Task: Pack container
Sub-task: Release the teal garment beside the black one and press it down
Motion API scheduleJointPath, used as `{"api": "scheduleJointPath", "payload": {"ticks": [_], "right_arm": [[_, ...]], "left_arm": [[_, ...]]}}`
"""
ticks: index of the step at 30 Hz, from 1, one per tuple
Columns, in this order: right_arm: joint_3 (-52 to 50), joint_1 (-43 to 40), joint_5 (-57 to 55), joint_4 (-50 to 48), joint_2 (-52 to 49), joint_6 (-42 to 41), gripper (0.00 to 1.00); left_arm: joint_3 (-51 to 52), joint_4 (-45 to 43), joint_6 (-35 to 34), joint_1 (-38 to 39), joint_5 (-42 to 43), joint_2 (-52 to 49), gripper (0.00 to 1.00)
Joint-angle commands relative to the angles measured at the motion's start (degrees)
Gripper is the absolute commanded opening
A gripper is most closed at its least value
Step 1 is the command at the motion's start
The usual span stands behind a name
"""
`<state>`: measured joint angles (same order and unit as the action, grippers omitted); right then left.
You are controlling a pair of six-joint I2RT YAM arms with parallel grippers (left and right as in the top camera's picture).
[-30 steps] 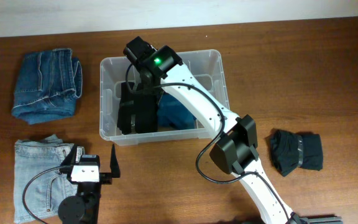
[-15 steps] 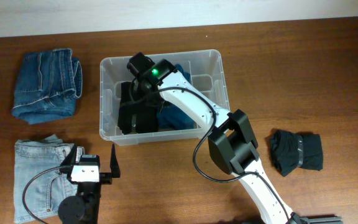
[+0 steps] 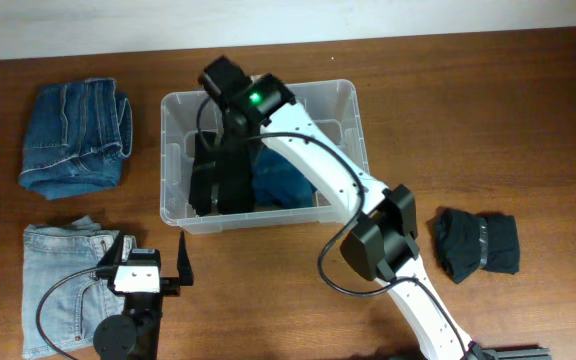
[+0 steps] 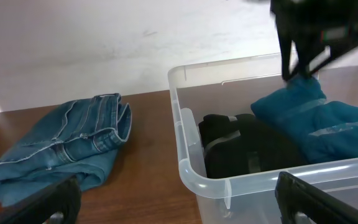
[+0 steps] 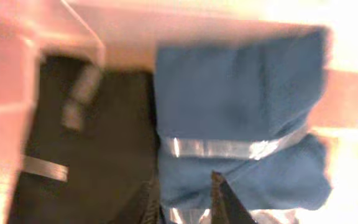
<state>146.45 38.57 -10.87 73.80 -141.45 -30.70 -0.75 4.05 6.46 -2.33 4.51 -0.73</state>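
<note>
The clear plastic container (image 3: 173, 160) stands at the table's middle, with a black taped bundle (image 3: 218, 178) in its left half and a blue taped bundle (image 3: 286, 182) beside it. My right gripper (image 3: 228, 135) hangs over the container's back left. In the blurred right wrist view its fingers (image 5: 225, 200) stand narrowly parted above the seam between the blue bundle (image 5: 241, 118) and the black bundle (image 5: 92, 137), holding nothing. My left gripper (image 3: 153, 258) rests wide open near the front edge, facing the container's rim (image 4: 188, 168).
Folded dark blue jeans (image 3: 73, 140) lie left of the container, and light blue jeans (image 3: 63, 290) lie at the front left beside my left arm. Another black bundle (image 3: 478, 245) sits on the table to the right of the right arm.
My right gripper dipped lower and leftward into the container half a second ago, then rose back to where it was. The bundles stay in the bin. My left arm has not moved.
</note>
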Motion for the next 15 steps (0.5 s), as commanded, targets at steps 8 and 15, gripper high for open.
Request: {"api": "scheduleJointPath", "payload": {"ticks": [8, 15], "right_arm": [[-1.4, -6.2, -4.9, -2.8, -0.8, 0.5, 0.16], [-5.7, -9.9, 3.4, -8.8, -0.8, 3.5, 0.15]], "left_arm": [[0.2, 0.1, 0.5, -0.1, 0.6, 0.3, 0.99], [0.2, 0.1, 0.5, -0.1, 0.6, 0.3, 0.99]]}}
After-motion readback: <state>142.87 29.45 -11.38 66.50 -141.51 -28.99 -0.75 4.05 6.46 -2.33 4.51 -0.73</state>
